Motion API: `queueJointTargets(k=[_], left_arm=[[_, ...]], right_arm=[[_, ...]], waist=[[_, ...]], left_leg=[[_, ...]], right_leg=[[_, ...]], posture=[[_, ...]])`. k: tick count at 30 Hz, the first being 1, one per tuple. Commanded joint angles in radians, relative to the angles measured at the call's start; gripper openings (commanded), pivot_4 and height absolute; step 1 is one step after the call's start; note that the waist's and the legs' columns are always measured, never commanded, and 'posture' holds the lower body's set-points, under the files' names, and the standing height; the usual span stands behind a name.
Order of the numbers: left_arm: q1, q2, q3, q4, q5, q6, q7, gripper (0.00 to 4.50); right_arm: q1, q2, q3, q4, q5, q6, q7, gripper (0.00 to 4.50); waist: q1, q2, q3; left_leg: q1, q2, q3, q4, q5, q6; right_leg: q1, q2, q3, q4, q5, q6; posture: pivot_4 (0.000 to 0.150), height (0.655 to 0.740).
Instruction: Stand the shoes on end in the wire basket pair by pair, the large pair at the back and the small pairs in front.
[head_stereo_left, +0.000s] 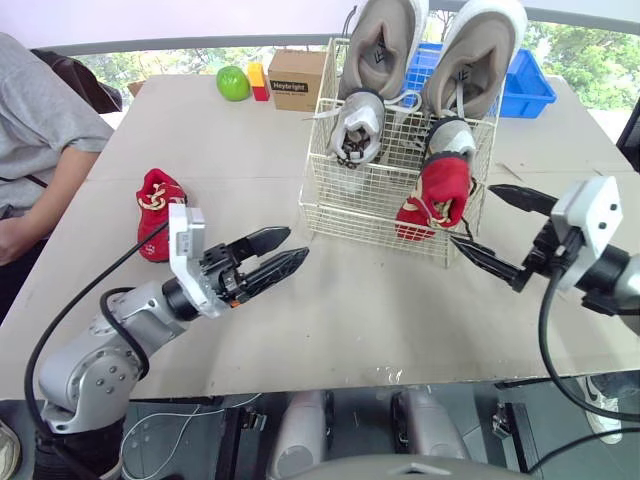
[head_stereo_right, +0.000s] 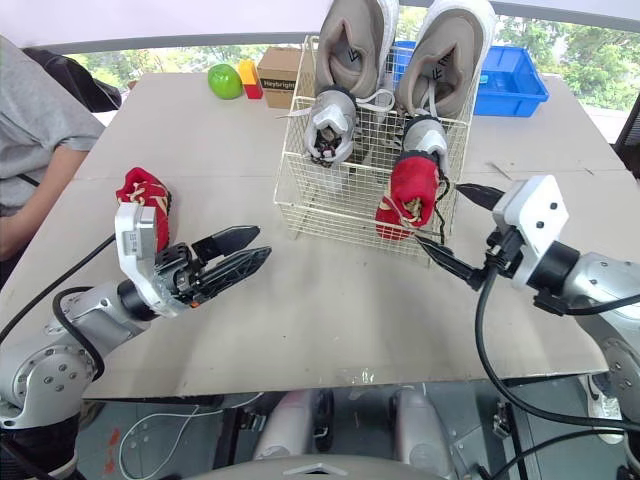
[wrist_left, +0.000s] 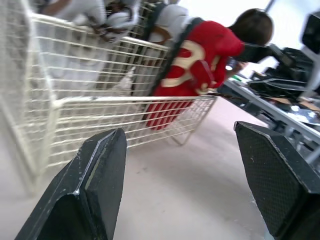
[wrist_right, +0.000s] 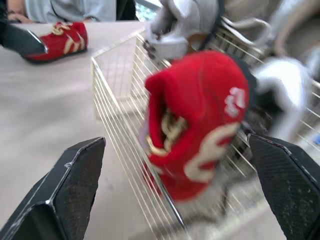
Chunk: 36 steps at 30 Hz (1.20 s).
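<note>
Right hand (head_stereo_left: 471, 214) wide apart (empty), just beside red shoe (head_stereo_left: 440, 190) at front corner of wire basket (head_stereo_left: 340, 205)

Left tool (head_stereo_left: 296, 243) parted, empty; right tool (head_stereo_left: 474, 216) spread wide, empty.

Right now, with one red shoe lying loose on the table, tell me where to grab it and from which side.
Grip the loose red shoe across its narrow middle, at the laces, coming from above with the left claw, which is open and nearest. The shoe lies sole-down with its laces up, so both sides are free; that is probably the steadiest hold.
</note>
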Motion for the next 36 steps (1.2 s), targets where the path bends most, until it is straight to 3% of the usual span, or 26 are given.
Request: queueJointTargets(k=[1,4,9,12,14,17,20,24,30,34,36], left_arm=[[0.035,-0.032,0.068,-0.01,0.017,-0.044,0.06,3.73],[0.053,-0.086,0.136,0.03,0.069,-0.085,0.19,3.73],[0.128,-0.108,0.282,0.077,0.237,-0.116,0.422,3.73],[0.147,-0.056,0.321,0.078,0.24,-0.039,0.465,3.73],[0.087,-0.018,0.352,0.133,0.176,0.06,0.526,3.73],[0.007,0.13,0.323,0.267,0.172,0.176,0.441,3.73],[-0.146,0.271,0.298,0.53,0.144,0.308,0.336,3.73],[-0.408,0.44,0.116,0.92,0.313,0.233,0.14,3.73],[-0.841,0.428,-0.184,1.488,0.643,0.005,-0.074,3.73],[-0.951,0.366,-0.288,1.707,0.807,-0.146,-0.165,3.73],[-0.971,0.341,-0.298,1.76,0.845,-0.165,-0.187,3.22]], right_arm=[[0.028,-0.014,-0.062,-0.054,0.091,-0.028,0.065,4.43],[0.046,0.001,-0.041,-0.131,0.225,-0.029,0.106,4.43],[-0.021,0.048,0.122,-0.16,0.265,-0.053,0.109,4.43],[-0.031,0.061,0.169,-0.134,0.239,-0.066,0.11,4.43],[-0.038,0.068,0.191,-0.121,0.242,-0.072,0.117,4.43],[-0.054,0.071,0.208,-0.108,0.241,-0.089,0.132,4.43],[-0.054,0.06,0.22,-0.097,0.215,-0.108,0.153,4.43],[-0.043,0.059,0.209,-0.123,0.231,-0.109,0.133,4.43],[-0.009,0.041,0.179,-0.158,0.231,-0.107,0.102,4.43],[0.02,0.022,0.149,-0.186,0.249,-0.098,0.074,4.43],[0.033,0.011,0.139,-0.198,0.257,-0.092,0.061,4.5]], waist=[[-0.001,0.0,0.0],[0.0,0.0,0.0],[-0.006,-0.004,-0.001],[0.005,-0.006,-0.002],[0.021,-0.007,-0.002],[0.027,-0.008,-0.003],[0.026,-0.008,-0.003],[0.023,-0.008,-0.002],[0.026,-0.01,-0.003],[0.023,-0.011,-0.003],[0.024,-0.011,-0.003]], left_leg=[[0.0,0.0,0.0,0.0,0.0,0.0],[0.0,0.0,0.0,-0.001,0.0,0.0],[0.001,0.001,0.0,-0.002,0.0,0.0],[0.001,0.001,0.0,-0.002,0.0,0.0],[0.0,0.0,-0.001,-0.002,0.0,0.0],[0.0,0.0,-0.001,-0.002,-0.002,-0.005],[0.001,-0.001,0.0,-0.002,-0.003,-0.005],[0.0,-0.001,0.002,-0.005,-0.001,-0.002],[-0.001,-0.003,0.007,-0.009,0.0,-0.001],[-0.002,-0.003,0.009,-0.008,0.0,-0.001],[-0.002,-0.002,0.009,-0.008,0.0,-0.001]], right_leg=[[0.0,0.0,0.0,0.0,0.0,0.0],[0.0,0.0,0.0,0.0,0.0,0.0],[0.0,0.001,0.0,0.0,0.0,0.0],[-0.001,-0.001,-0.001,-0.001,0.0,0.0],[-0.001,-0.003,-0.003,-0.001,0.0,0.0],[-0.001,-0.01,-0.007,-0.001,0.0,0.0],[-0.001,-0.014,-0.013,-0.001,0.001,-0.001],[-0.004,-0.015,-0.02,-0.002,0.001,-0.001],[-0.003,-0.014,-0.023,-0.004,0.001,-0.001],[-0.003,-0.013,-0.023,-0.006,0.002,0.001],[-0.003,-0.013,-0.023,-0.006,0.002,0.001]], posture=[[0.15,0.74],[0.15,0.74],[0.15,0.74],[0.15,0.74],[0.15,0.74],[0.15,0.74],[0.15,0.74],[0.15,0.74],[0.15,0.74],[0.15,0.74],[0.15,0.74]])
